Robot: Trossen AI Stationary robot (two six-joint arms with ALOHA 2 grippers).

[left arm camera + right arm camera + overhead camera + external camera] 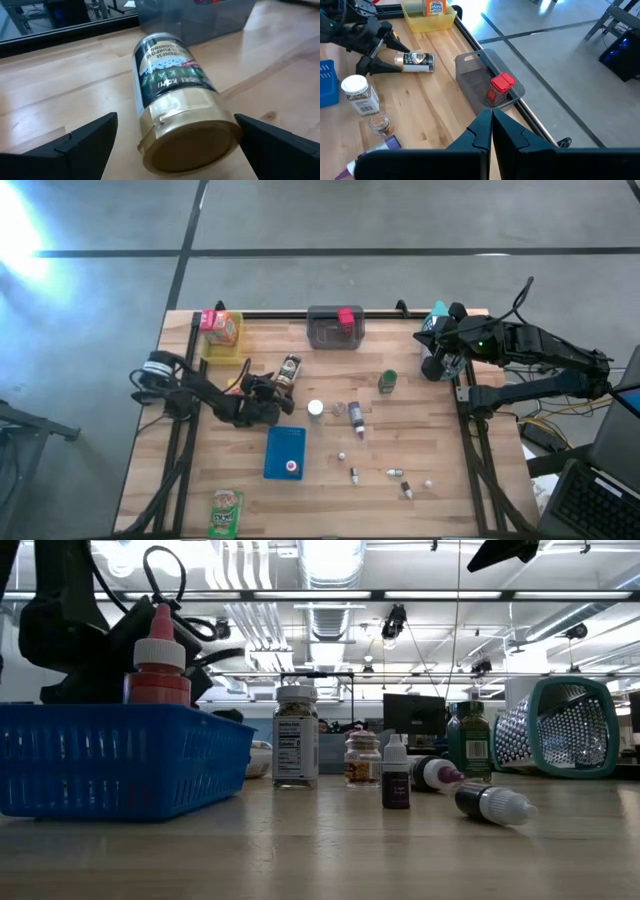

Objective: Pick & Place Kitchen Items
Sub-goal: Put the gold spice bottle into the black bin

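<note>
left tool [268,393] is hovering spread wide around the gold-lidded, dark-labelled cylindrical spice jar [290,370] lying on its side on the wooden desk [420,440]; right tool [434,330], pressed together, is waiting at the desk's far right corner.

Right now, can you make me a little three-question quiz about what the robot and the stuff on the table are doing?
1. True or false: the seasoning jar with the gold lid lies on its side between the left gripper's open fingers.
2. Which bin holds the red-lidded jar? A) the yellow bin B) the grey bin C) the blue basket
3. Fill in: the right gripper is ____ and holds nothing.

Key:
1. True. The fingers flank the jar but have not closed.
2. B. The red-lidded jar stands in the grey bin at the table's far edge.
3. Shut. Its fingers meet, high beside the table's right edge.
</note>
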